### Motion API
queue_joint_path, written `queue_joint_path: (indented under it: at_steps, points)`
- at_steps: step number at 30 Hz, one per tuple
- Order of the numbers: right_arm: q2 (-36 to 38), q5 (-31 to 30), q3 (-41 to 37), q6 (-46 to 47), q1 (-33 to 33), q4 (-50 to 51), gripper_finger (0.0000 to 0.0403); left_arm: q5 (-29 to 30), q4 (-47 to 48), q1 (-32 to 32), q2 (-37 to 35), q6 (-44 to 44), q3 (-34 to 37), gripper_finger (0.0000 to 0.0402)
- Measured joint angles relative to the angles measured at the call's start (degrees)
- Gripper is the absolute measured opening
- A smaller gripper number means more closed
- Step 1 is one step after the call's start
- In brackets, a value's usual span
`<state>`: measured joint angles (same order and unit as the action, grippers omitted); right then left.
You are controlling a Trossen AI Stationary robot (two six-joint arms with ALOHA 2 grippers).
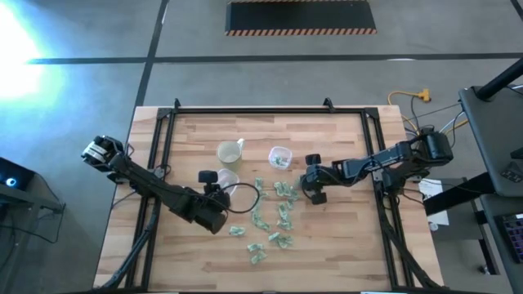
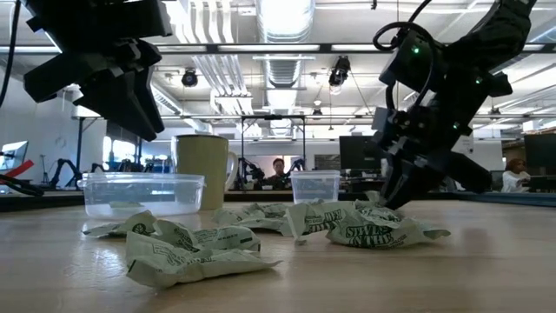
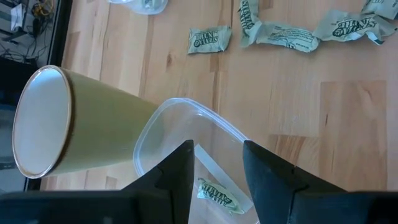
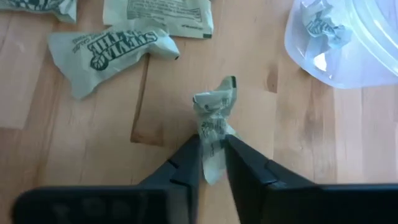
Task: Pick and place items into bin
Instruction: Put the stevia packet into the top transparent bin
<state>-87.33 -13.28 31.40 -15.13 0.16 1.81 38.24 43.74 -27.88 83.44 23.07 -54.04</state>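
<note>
Pinching fingers (image 4: pixel 214 165) half-hiding wrapped piece (image 4: pixel 213 115)

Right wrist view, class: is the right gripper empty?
No, the right gripper pinches a crumpled wrapped piece between its fingers above the table.

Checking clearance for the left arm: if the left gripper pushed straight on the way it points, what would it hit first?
Probably the clear plastic bin: the left gripper hovers open over it, a wrapped piece inside. The yellowish cup lies beside that line; depth is uncertain.
</note>
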Motion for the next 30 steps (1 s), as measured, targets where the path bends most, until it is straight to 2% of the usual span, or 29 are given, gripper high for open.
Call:
queue_joint_path:
  at_steps: [3,5,22,30]
  points:
    - [0.07,0.00,-0.02,-0.19,0.00,0.02,0.0017,0.00,0.00,0.00,0.00,0.00,0.00,0.0121]
    - [0.07,0.00,-0.02,-0.35,0.00,-0.01,0.0011,0.00,0.00,0.00,0.00,0.00,0.00,0.0121]
    - [5.42,-0.26,4.98,-6.28,0.03,-0.90,0.0008,0.00,0.02,0.00,0.00,-0.04,0.02,0.0121]
    - [5.50,-0.42,5.62,-11.82,-3.49,-12.31,0.0008,0.20,-0.06,0.02,0.00,-0.04,0.02,0.0121]
